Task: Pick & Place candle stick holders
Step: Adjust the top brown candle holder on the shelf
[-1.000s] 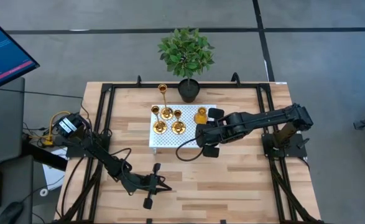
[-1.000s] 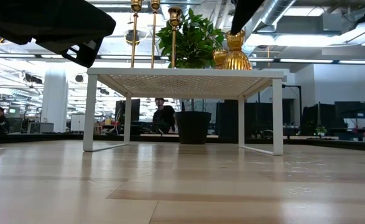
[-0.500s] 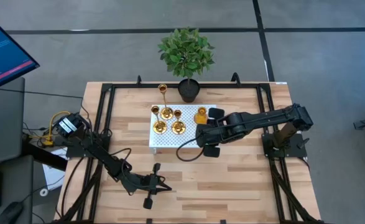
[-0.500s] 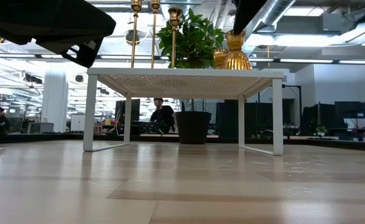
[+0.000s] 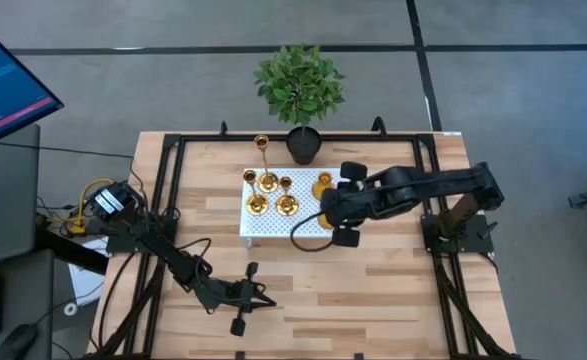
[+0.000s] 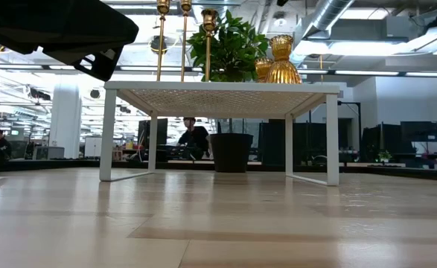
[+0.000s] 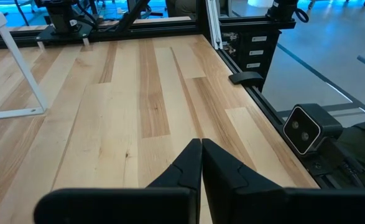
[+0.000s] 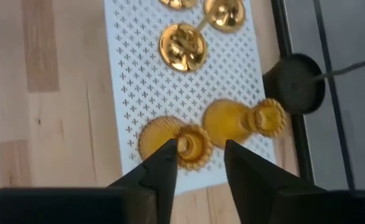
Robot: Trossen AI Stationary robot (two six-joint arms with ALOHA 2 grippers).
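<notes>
Since the earlier frame, my right gripper (image 5: 335, 212) has risen above the white rack (image 5: 263, 228); its jaws stand part-open and empty above the squat holder (image 8: 170, 140) just released at the rack's near edge. My left gripper (image 7: 201, 163) waits low over the counter (image 5: 393, 290), jaws pressed together. Beside the squat holder stands a second bulbous holder (image 8: 238, 122), seemingly touching it. Farther along are three thin-stemmed holders (image 5: 270, 193), then the potted plant (image 5: 298, 95). Risk, in my judgement: the squat holder sits close to the edge, and a finger clipping it on withdrawal could tip it off.
</notes>
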